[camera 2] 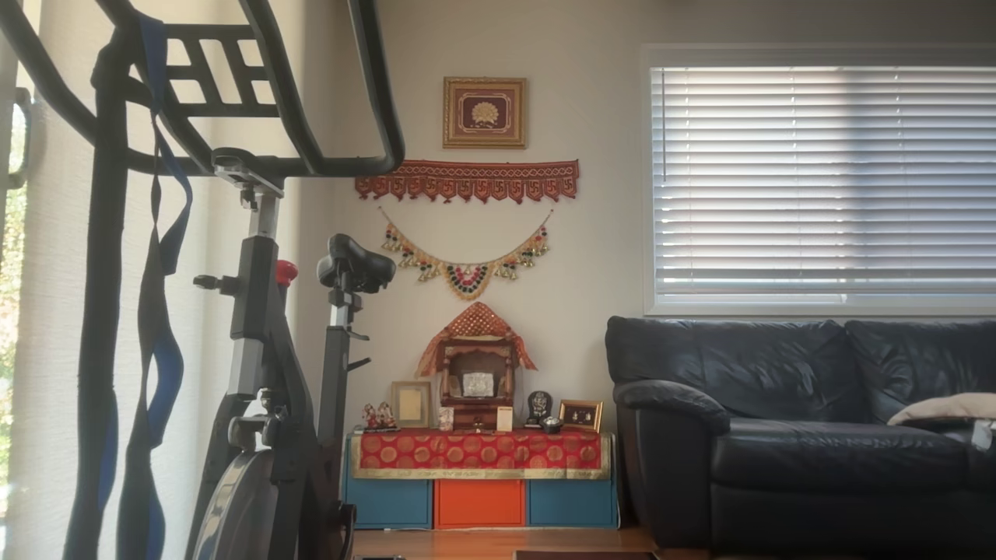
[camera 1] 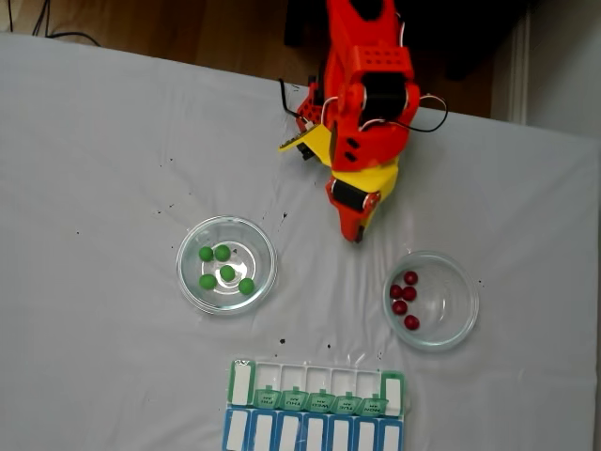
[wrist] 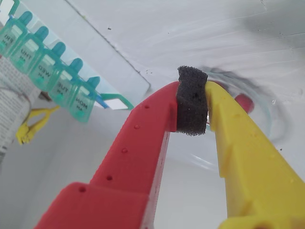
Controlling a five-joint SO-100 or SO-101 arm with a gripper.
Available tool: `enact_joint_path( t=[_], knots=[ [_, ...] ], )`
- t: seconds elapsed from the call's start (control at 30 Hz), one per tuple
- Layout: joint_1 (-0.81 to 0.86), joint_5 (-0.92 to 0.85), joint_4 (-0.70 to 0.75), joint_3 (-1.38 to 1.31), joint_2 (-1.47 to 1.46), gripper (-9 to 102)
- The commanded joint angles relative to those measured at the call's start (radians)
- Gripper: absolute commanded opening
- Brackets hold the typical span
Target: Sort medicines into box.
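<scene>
White cloth covers the table [camera 1: 103,160]; green medicines [camera 1: 225,268] and red ones [camera 1: 405,299] lie in separate glass dishes, the box [camera 1: 315,409] nearby; the gripper [wrist: 192,107] is pressed closed on its foam pad alone; glossy balls are judged light and slippery, best pinched across the middle.

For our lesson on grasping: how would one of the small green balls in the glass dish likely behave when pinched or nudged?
The green balls are round and glossy, so one would probably roll if nudged, though the glass dish rim should contain it. Being small and smooth, it may squirt out of a pinch; the foam pad on the gripper likely helps. It looks light.
</scene>
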Motion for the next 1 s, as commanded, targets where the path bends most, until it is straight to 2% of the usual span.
enact_joint_path(
  t=[0.0,0.43,0.67,0.8,0.97],
  knots=[
    [-0.003,0.052,0.003,-0.054,-0.011,1],
    [-0.003,0.049,0.003,-0.054,-0.011,1],
    [-0.103,-0.17,-0.103,-0.035,-0.011,2],
    [-0.049,-0.233,-0.129,-0.167,-0.009,1],
    [-0.038,-0.287,-0.095,-0.353,-0.009,1]
  ],
)
